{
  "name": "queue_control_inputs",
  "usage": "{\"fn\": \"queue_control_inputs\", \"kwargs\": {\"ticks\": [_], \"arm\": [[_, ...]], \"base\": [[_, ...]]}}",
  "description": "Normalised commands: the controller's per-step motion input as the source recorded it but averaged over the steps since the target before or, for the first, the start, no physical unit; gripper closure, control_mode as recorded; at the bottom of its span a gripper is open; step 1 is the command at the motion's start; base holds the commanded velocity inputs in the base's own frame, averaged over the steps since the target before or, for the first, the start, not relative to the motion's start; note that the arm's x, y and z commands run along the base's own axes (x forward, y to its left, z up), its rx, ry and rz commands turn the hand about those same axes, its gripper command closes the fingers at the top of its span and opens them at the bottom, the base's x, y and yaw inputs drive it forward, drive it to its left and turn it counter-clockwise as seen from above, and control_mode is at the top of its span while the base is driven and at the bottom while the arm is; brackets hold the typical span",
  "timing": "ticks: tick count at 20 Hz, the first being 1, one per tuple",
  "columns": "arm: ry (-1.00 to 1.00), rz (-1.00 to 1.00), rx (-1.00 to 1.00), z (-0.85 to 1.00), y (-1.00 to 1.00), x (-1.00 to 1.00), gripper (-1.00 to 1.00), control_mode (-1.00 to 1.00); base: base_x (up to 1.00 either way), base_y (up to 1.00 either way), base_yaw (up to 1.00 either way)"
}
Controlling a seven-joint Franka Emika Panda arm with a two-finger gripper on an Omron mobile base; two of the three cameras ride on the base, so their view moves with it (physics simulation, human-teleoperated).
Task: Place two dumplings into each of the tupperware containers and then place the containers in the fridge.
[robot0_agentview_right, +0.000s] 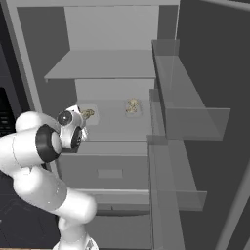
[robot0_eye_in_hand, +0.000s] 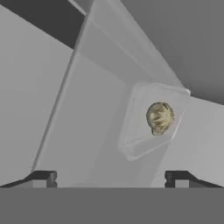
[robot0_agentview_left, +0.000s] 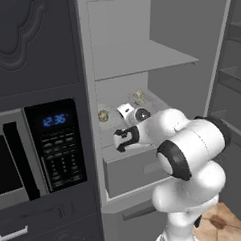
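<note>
Spread wide apart, the gripper (robot0_eye_in_hand: 109, 178) is seen in the hand view with nothing between its two dark fingertips (robot0_eye_in_hand: 43, 178), well short of a tupperware container (robot0_eye_in_hand: 151, 120) that lies on the pale shelf (robot0_eye_in_hand: 87, 131) of the fridge (robot0_agentview_left: 118, 37). One speckled dumpling (robot0_eye_in_hand: 159, 117) is seen in that tray; whether a second lies behind it cannot be told. In the right base view two trays are made out on the same shelf, the near one (robot0_agentview_right: 90, 114) partly covered by the robot's wrist, the far one (robot0_agentview_right: 133, 106) holding tan lumps too blurred to count. In the left base view the trays are largely clear of the arm. A drawer (robot0_agentview_left: 135, 172) sits below the shelf, the open door's bins (robot0_agentview_right: 185, 112) stand to the right, and a black oven panel (robot0_agentview_left: 56, 146) with blue digits is seen at left.
</note>
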Motion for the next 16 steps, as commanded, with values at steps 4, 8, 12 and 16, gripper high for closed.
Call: {"fn": "queue_control_inputs", "kwargs": {"ticks": [4,8,12,16], "arm": [[0.0,0.0,0.0,1.0,-0.83,-0.97,-1.0,-1.0],[0.07,0.0,0.0,0.87,-0.99,-1.0,-1.0,-1.0],[0.15,0.0,0.0,0.3,-1.0,-1.0,-1.0,-1.0],[0.26,0.0,-0.15,-0.01,-0.9,-1.0,-1.0,-1.0]], "base": [[0.0,0.0,0.0],[0.0,0.0,0.0],[0.0,0.0,0.0],[0.0,0.0,0.0]]}}
